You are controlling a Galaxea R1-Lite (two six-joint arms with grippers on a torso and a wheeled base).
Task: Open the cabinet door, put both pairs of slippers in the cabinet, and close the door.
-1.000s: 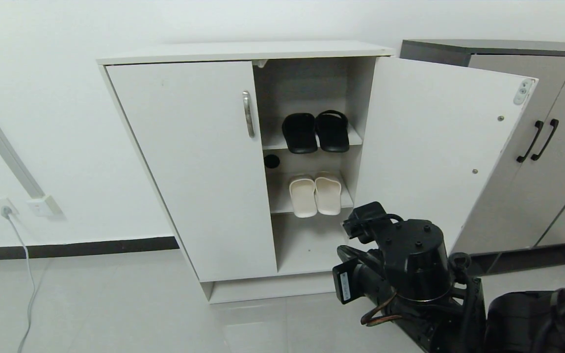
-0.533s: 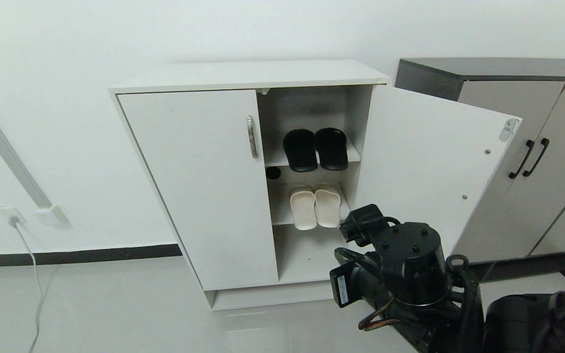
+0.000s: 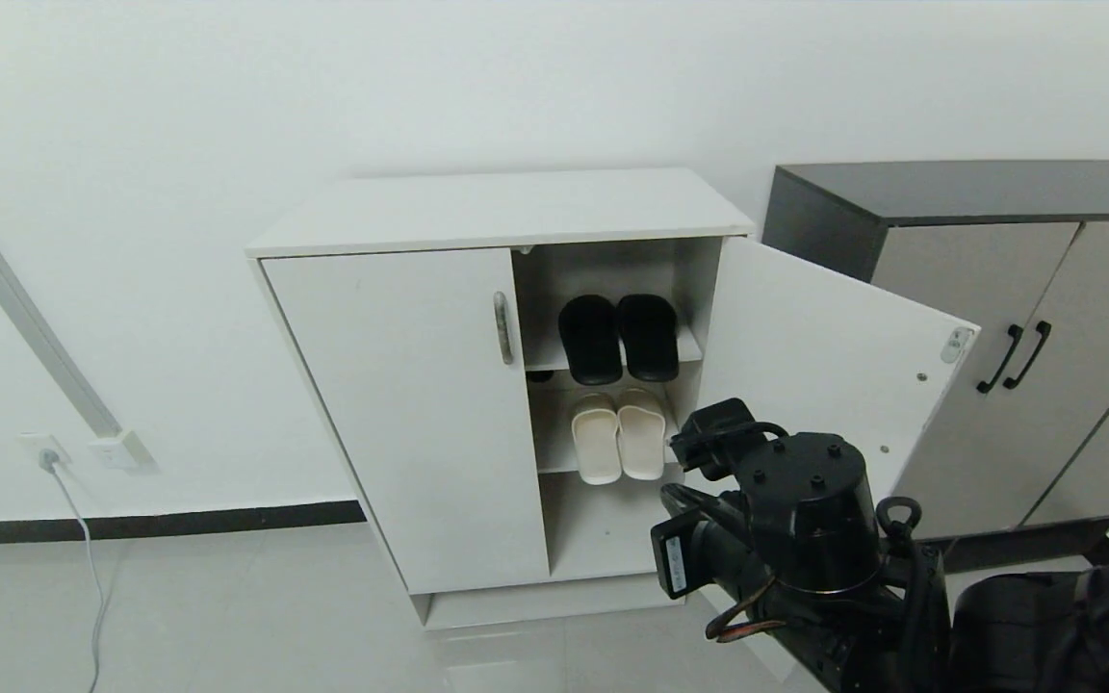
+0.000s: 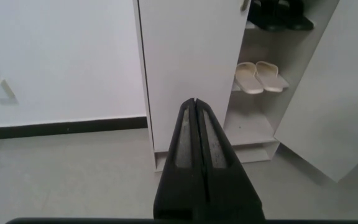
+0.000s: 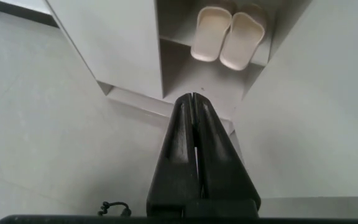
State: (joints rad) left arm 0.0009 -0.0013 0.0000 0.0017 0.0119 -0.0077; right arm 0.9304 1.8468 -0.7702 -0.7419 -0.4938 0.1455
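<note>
Cabinet (image 3: 497, 207): right door (image 3: 805, 356) swung wide, left door (image 3: 400, 404) shut. Black slippers (image 3: 617, 337) sit side by side on the top shelf, white slippers (image 3: 617, 438) on the middle shelf under them. Left claw (image 4: 194, 102): pressed closed, empty, held above the floor (image 3: 227, 616), pointing at the left door. Right claw (image 5: 193, 96): also closed on nothing, aimed at the cabinet's base below the white pair, beside the right door.

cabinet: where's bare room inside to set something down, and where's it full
Free: the bottom compartment, under the shelf of the white slippers, between the closed door and the open door. The cabinet top is bare too. Crowded: the black slippers fill the upper shelf's visible width, and the white slippers fill the middle one's.
</note>
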